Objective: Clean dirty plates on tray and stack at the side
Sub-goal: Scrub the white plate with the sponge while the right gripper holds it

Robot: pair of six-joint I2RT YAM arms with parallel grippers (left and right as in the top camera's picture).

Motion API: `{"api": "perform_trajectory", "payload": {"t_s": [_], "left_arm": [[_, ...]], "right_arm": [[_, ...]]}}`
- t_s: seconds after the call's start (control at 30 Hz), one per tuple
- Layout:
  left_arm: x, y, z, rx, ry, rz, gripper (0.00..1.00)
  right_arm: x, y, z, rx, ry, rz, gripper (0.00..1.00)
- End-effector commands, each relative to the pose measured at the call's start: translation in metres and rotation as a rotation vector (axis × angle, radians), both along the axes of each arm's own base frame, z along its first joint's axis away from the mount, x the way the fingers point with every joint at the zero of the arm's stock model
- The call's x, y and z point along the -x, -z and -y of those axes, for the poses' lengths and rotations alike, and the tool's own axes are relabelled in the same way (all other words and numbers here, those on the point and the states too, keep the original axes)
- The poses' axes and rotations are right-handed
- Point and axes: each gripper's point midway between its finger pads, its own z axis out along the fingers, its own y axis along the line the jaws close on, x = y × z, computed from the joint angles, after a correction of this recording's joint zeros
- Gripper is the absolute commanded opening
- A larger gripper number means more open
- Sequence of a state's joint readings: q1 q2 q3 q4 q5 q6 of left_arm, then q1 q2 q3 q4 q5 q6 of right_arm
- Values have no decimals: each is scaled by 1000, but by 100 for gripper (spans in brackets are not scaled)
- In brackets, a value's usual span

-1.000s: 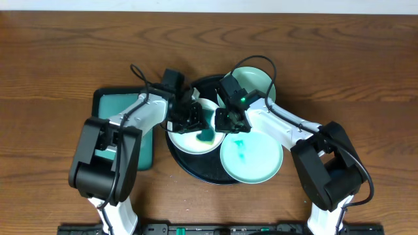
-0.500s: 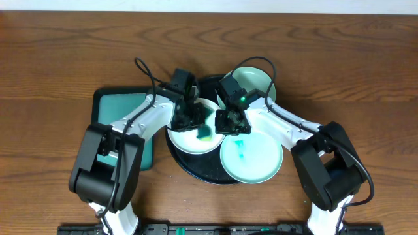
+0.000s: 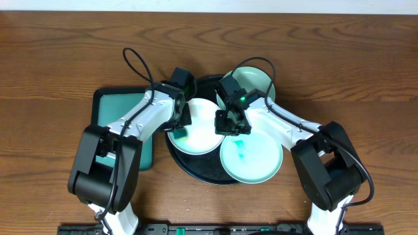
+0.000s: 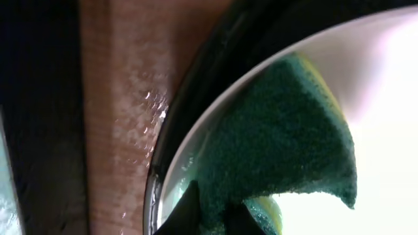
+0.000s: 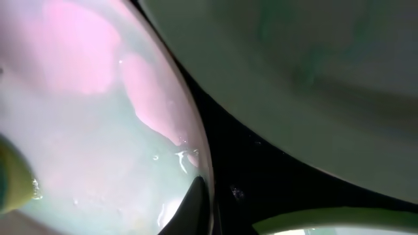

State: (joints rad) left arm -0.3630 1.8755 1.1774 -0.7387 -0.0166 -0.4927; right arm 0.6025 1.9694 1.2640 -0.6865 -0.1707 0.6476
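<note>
The black tray [image 3: 196, 171] holds three plates. The white plate [image 3: 204, 130] lies at its left, wet and nearly free of smear. A mint plate [image 3: 258, 163] at the front right has a teal smear. Another mint plate [image 3: 256, 79] lies at the back right. My left gripper [image 3: 179, 124] is shut on a green and yellow sponge [image 4: 281, 143] and presses it on the white plate's left edge [image 4: 385, 78]. My right gripper [image 3: 226, 124] is shut on the white plate's right rim [image 5: 196, 163]; one finger [image 5: 196, 205] shows inside the rim.
A rectangular black-rimmed green tray [image 3: 121, 104] lies left of the black tray, partly under my left arm. Bare wooden table [image 3: 65, 52] surrounds everything. Cables loop over both arms.
My left gripper has dragged the sponge from the white plate's middle to its left edge. The right gripper has stayed still on the rim.
</note>
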Motion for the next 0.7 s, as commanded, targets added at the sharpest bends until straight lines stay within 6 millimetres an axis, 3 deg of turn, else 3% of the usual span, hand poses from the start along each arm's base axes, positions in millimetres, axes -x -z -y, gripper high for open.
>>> {"api": "perform_trajectory", "payload": {"t_s": [0.0,0.17,0.23,0.47,0.67], "left_arm": [[45,31,-3,79,72,-214,7],[68,9,75,523,206,-307,7],[71,4,90,591,227,-310,7],[66,-8,130,725,296,-255,7],[43,-11,146,770,318,-146,7]], "right_arm": [[33,23,0,46,-44,-99,1],[32,23,0,45,-44,-98,1],[32,23,0,45,-44,-98,1],[32,23,0,45,-44,-98,1],[32,23,0,45,-44,-99,1]]}}
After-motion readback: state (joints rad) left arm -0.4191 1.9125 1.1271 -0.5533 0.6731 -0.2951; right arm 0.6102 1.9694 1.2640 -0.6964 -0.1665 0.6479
